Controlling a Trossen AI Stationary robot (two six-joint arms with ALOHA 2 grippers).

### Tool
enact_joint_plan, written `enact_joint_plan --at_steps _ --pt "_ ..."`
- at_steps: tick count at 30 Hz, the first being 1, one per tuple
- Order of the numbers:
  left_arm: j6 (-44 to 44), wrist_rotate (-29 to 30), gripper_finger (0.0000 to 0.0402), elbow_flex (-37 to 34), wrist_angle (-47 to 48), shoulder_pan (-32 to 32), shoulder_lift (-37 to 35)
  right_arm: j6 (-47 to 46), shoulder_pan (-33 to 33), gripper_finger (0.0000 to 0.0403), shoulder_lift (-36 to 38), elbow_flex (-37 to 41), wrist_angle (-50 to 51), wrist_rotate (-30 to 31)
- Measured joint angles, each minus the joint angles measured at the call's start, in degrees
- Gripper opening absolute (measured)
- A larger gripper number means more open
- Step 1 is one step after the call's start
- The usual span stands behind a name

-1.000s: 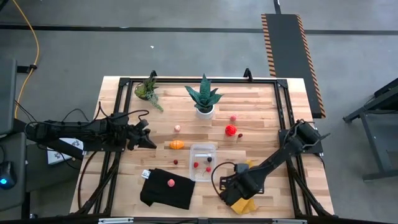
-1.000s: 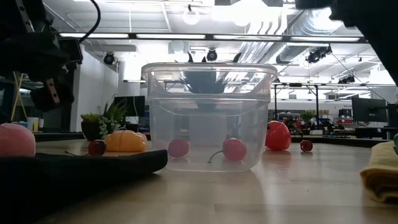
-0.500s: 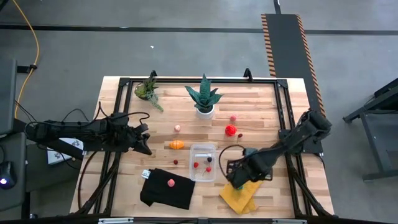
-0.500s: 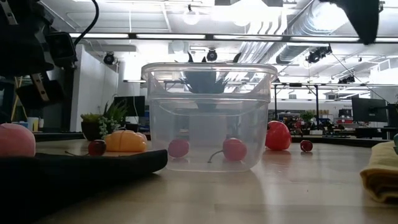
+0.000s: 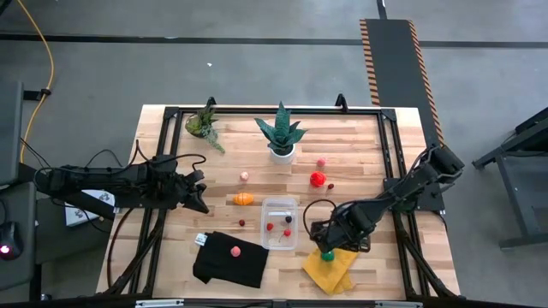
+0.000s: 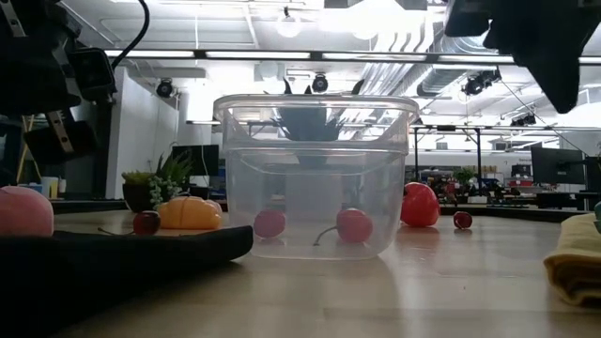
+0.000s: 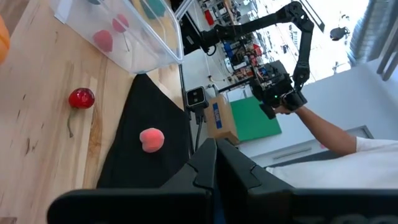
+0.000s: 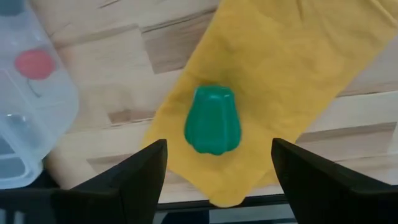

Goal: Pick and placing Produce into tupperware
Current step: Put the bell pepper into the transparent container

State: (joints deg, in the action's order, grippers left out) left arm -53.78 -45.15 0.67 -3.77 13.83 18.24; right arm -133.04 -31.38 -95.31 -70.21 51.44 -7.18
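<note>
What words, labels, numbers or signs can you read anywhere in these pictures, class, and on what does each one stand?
No text can be read.
White tag at the black cloth corner: print too small to read.
Blue and brown box beyond the table, in the left wrist view: markings blurred.
Tupperware, yellow cloth and green pepper: no writing.

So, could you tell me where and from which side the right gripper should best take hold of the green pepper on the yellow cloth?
Probably across its ribbed middle, coming straight down from above. The green pepper lies on its side on the yellow cloth, clear of the tupperware, with nothing crowding it. The right gripper is open above it, a finger to either side, so closing across the body looks simplest.
</note>
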Motion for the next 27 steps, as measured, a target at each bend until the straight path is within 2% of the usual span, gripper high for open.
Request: enact_joint_plan --at_steps 7,20,27 --pt "0.97 0.02 0.0001 0.02 0.02 0.02 0.02 0.01 0.00 0.0280 -0.19 -0.01 0.57 -0.13" --pt "1.03 0.07 0.0001 0.02 0.03 0.00 0.01 0.01 -0.16 0.0280 -6.39 -0.17 -5.09 -2.49" --pt "1.03 0.08 0.0001 0.00 0.02 0.02 0.02 0.01 -0.26 0.0280 -7.15 -0.20 -5.29 -2.60"
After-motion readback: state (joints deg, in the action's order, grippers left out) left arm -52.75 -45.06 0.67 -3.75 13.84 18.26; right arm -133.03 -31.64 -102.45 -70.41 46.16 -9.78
